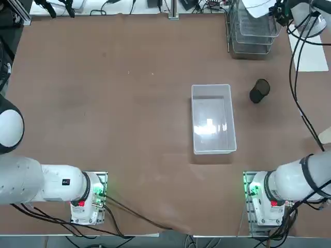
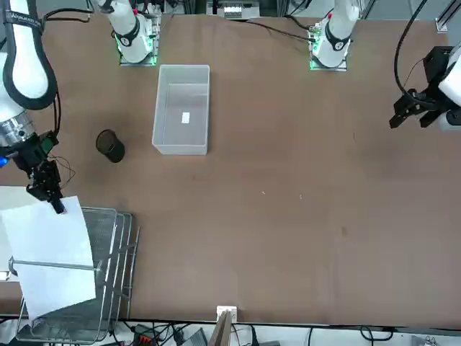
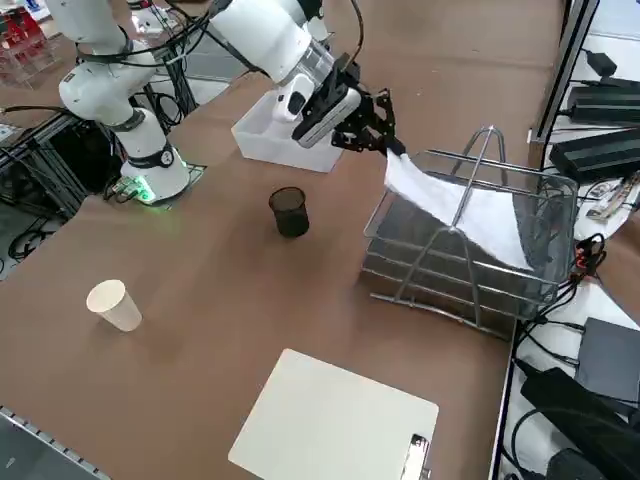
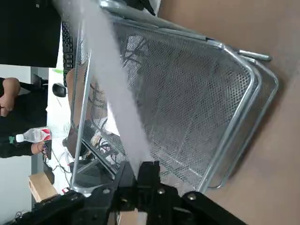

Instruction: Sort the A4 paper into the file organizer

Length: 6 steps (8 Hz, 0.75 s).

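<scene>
My right gripper is shut on a corner of the white A4 paper at the far right of the table. The sheet slopes down from the pinched corner over the top tier of the silver wire-mesh file organizer, passing under its handle bar. In the top view only an edge of the paper shows above the rack, next to the gripper.
A clear plastic bin sits mid-table and a black mesh cup stands between it and the rack. A paper cup and a white clipboard lie near the table's right edge. A person is beyond the table.
</scene>
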### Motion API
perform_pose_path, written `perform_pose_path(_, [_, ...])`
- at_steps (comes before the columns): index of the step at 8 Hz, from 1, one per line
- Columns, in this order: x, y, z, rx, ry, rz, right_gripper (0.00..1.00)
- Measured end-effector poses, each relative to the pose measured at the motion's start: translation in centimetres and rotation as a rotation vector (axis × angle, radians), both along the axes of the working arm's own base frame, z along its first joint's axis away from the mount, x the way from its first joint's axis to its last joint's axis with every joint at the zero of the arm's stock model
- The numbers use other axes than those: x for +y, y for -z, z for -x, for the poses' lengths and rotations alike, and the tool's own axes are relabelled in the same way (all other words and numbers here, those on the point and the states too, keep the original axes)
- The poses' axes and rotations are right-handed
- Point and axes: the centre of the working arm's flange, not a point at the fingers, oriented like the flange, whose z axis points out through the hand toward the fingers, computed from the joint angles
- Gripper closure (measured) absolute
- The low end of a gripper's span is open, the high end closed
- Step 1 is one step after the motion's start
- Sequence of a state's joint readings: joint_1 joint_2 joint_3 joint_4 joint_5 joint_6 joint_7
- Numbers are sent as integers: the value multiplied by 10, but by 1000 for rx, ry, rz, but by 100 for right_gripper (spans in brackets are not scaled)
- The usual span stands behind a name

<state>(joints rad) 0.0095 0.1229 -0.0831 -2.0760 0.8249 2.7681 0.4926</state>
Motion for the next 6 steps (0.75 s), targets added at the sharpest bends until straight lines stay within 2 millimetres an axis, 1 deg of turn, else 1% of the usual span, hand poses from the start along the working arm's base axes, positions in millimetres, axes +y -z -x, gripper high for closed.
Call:
perform_pose_path(3, [2,-9,-2,-3,43,-41,98])
perform_pose_path(6, [15,-7,-7,24,100,-109,98])
